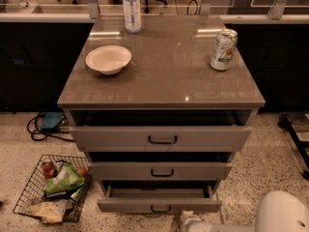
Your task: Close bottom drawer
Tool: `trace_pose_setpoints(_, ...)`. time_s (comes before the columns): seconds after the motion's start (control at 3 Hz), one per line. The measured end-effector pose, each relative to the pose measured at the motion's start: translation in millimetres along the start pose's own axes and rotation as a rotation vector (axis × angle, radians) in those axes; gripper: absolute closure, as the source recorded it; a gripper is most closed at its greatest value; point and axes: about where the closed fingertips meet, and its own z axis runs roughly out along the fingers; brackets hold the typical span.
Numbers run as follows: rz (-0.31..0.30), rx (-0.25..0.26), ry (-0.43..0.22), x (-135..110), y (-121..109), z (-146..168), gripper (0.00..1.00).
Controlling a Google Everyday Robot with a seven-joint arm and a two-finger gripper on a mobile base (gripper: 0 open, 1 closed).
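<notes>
The bottom drawer [159,204] is the lowest of three grey-beige drawers in the cabinet. It stands pulled out a little, with a strip of its grey tray showing behind the flat front. Its small black bar handle [161,209] faces me. My gripper [190,221] is at the bottom edge of the view, just below and right of the drawer front, on a white arm [280,216]. The gripper is mostly cut off by the frame.
The two upper drawers [161,138] are also slightly open. On the cabinet top [164,81] stand a white bowl [108,59], a water bottle [131,6] and a can [223,49]. A wire basket [50,187] of snacks sits on the floor at left, with cables behind it.
</notes>
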Motion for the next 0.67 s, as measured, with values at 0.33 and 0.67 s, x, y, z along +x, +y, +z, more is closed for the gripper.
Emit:
trace_pose_setpoints(0.33, 0.000, 0.000, 0.000, -0.1, 0.2, 0.0, 0.25)
trace_pose_setpoints(0.67, 0.000, -0.001, 0.000, -0.5, 0.6, 0.3, 0.48)
